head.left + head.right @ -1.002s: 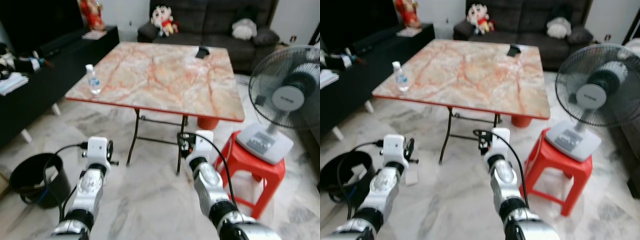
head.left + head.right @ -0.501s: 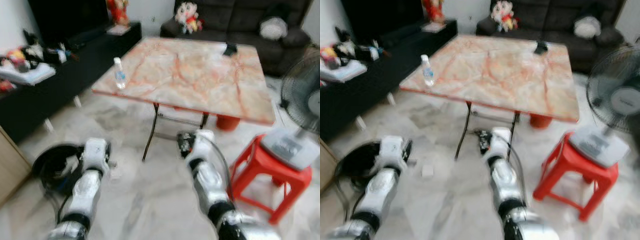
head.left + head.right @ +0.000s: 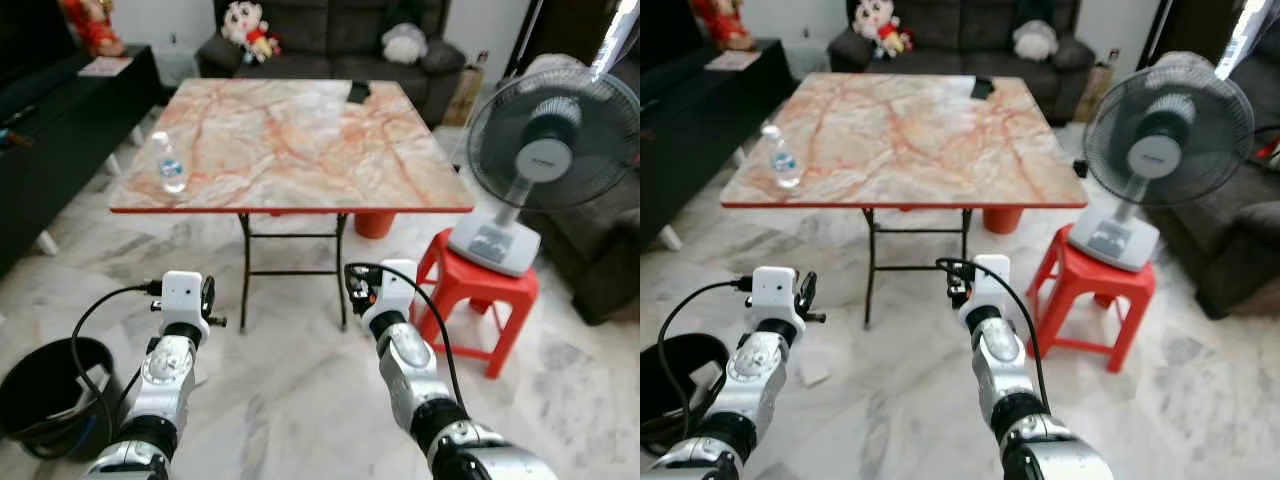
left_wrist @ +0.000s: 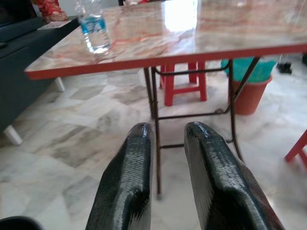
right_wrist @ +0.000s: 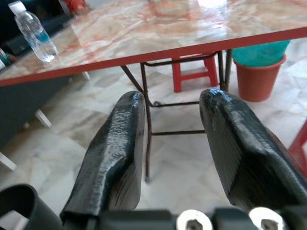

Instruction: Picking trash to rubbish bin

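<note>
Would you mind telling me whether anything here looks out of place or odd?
A small white scrap lies on the marble floor beside the left arm, and a plastic water bottle stands alone near the table's left edge. Nothing looks spilled or damaged.

Both arms reach forward, left tool (image 4: 165, 143) and right tool (image 5: 172, 134) parted, empty.

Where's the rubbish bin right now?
The black bin sits on the floor at the far left of the left eye view, beside the left arm and left of the marble table.
</note>
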### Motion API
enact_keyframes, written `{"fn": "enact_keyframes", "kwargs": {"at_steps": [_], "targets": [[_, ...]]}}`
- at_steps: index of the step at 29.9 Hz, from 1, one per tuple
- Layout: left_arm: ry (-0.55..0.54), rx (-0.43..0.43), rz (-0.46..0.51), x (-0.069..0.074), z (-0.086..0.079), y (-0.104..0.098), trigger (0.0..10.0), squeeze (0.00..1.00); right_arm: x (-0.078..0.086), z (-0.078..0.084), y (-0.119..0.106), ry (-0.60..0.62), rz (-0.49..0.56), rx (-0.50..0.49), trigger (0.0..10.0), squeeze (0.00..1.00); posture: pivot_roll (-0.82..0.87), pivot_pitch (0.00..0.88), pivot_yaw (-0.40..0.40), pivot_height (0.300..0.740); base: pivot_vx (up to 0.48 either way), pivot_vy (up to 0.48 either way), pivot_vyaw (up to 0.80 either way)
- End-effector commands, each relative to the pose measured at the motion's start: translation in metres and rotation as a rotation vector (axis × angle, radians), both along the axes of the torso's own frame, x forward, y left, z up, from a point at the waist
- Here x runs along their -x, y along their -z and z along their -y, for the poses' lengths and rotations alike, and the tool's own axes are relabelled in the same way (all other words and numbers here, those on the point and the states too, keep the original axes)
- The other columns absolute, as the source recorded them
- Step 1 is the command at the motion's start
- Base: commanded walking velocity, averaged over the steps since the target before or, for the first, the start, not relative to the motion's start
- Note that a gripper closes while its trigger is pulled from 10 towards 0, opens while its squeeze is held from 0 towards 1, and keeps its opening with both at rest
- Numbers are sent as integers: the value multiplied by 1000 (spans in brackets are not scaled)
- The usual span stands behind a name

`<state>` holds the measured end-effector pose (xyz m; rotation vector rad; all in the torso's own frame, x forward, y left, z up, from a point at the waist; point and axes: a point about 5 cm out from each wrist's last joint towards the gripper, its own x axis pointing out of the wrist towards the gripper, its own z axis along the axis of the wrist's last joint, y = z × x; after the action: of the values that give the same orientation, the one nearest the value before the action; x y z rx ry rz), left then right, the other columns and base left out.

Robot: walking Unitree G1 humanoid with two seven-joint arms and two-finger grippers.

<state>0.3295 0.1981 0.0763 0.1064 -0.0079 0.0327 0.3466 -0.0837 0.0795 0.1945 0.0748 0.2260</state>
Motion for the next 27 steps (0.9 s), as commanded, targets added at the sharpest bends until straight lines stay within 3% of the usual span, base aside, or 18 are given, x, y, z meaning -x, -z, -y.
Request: {"fn": "enact_keyframes", "kwargs": {"at_steps": [1,5,19,27], "targets": [[10,2,-7,-2,5,0,10000,0,0,6,1,20,-4,1,10000,0,25,0,-23,740,0,480,0],[14,-2,0,-2,6,-2,10000,0,0,5,1,19,-2,1,10000,0,26,0,-23,740,0,360,0],[32,-12,52,-6,15,-13,10000,0,-1,3,-2,13,12,0,10000,0,26,0,-20,740,0,0,0],[4,-22,62,-8,11,-17,10000,0,-2,-1,-5,-24,30,28,10000,0,25,0,-18,740,401,0,368]]}}
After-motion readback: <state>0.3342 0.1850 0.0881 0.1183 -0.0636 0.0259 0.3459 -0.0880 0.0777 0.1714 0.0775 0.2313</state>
